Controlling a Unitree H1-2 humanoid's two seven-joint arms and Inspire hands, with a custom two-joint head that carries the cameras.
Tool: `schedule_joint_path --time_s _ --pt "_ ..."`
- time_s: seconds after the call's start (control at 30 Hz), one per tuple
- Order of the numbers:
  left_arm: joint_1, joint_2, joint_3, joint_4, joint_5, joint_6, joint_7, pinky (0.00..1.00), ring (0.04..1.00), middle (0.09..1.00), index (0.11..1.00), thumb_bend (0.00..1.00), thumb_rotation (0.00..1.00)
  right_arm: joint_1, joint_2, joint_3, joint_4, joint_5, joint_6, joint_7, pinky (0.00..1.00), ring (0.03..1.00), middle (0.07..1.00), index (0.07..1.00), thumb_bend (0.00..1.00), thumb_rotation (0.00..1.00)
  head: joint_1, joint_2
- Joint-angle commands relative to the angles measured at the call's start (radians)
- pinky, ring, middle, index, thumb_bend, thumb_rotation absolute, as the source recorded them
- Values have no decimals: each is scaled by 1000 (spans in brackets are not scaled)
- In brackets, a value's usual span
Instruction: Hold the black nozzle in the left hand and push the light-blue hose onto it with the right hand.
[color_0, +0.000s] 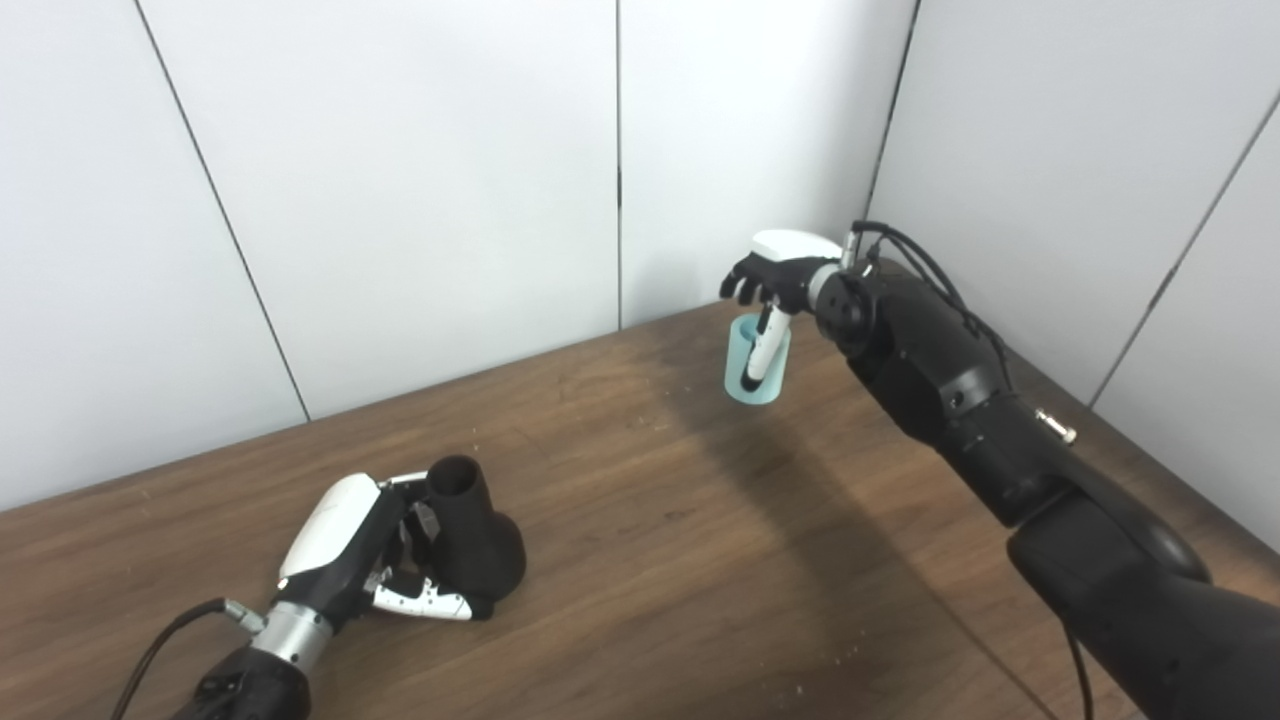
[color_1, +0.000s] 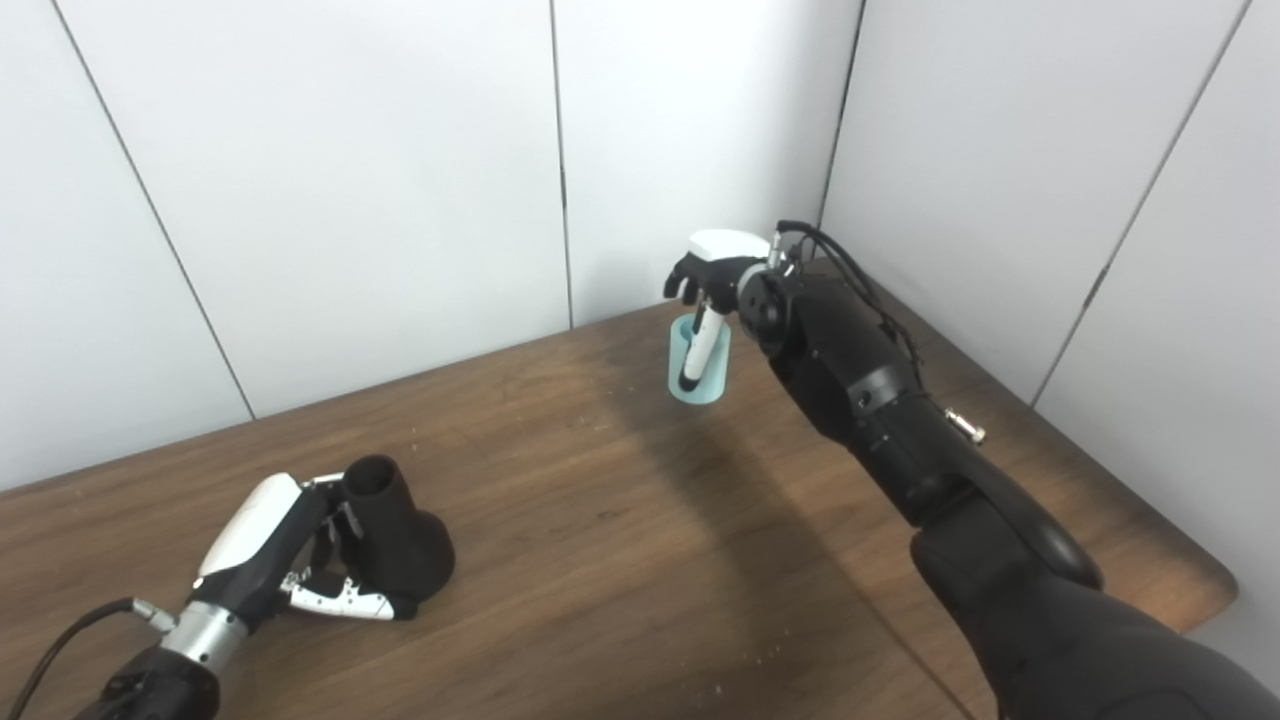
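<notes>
The black nozzle (color_0: 478, 535) stands on the wooden table (color_0: 700, 540) at the front left, narrow open end up, wide base down. My left hand (color_0: 365, 545) wraps around its left side with the thumb along the base, shut on it. The light-blue hose (color_0: 745, 385), a short tube, stands on the table near the back corner. My right hand (color_0: 775, 280) is over it, still partly open, fingers above it and the thumb down its front. In the right eye view the same hose (color_1: 705, 385) sits under that hand (color_1: 710, 270).
White wall panels (color_0: 420, 180) close off the back and the right side, meeting in a corner behind my right hand. The table's right edge (color_1: 1215, 590) runs close to the right wall. Bare wood lies between the two hands.
</notes>
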Motion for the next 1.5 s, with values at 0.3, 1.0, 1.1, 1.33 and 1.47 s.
schedule_joint_path --time_s 0.3,1.0,1.1,1.33,1.47 --pt "79 72 -5 32 45 121 -105 422 510 487 481 527 0 -25 -24 13 -2 4 -47 -139 580 633 651 687 802 46 3 11" --pt "84 85 -9 27 42 114 -125 439 513 474 486 527 0 -5 -55 25 -23 30 24 -45 600 686 692 692 798 62 -4 25" --pt "85 85 -10 22 43 120 -129 427 499 466 489 527 0 0 -61 22 -37 35 40 -25 621 706 709 697 797 61 -5 27" --pt "84 85 -10 17 43 130 -139 380 465 456 490 528 0 5 -60 6 -34 59 53 -35 634 713 720 707 787 41 -5 30" --pt "86 86 -10 12 44 134 -143 379 469 459 490 528 0 20 -50 -11 -41 59 20 -140 524 552 543 658 647 12 -1 37"
